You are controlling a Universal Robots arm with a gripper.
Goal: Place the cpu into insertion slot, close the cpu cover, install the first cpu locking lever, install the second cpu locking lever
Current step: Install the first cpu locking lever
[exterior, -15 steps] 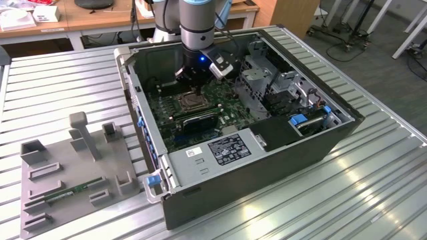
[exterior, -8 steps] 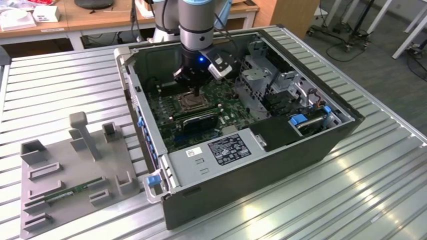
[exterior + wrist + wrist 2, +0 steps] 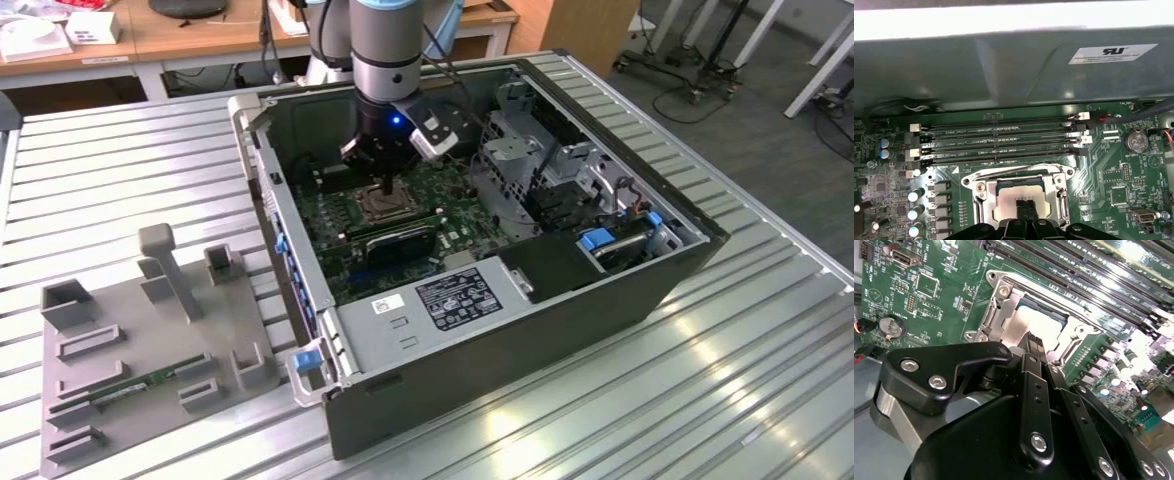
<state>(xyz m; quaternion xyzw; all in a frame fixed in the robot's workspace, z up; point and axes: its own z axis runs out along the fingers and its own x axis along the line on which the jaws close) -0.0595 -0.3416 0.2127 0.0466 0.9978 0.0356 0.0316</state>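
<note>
Silvery and thin, the cpu cover (image 3: 1021, 192) lay shut over the cpu (image 3: 1021, 202); my closed fingers (image 3: 1025, 205) pressed its stiff, slippery face.

Lab: slatted metal bench (image 3: 747, 330), wooden desks (image 3: 200, 40).

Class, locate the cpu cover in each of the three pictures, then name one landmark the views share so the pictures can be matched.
Exterior view: the cpu cover lies on the motherboard inside the open case, directly under the hand.
Second wrist view: it frames the pale cpu, just beyond the hand.
First wrist view: it sits below the memory slots.
Shared landmark: the coin battery in both wrist views.
</note>
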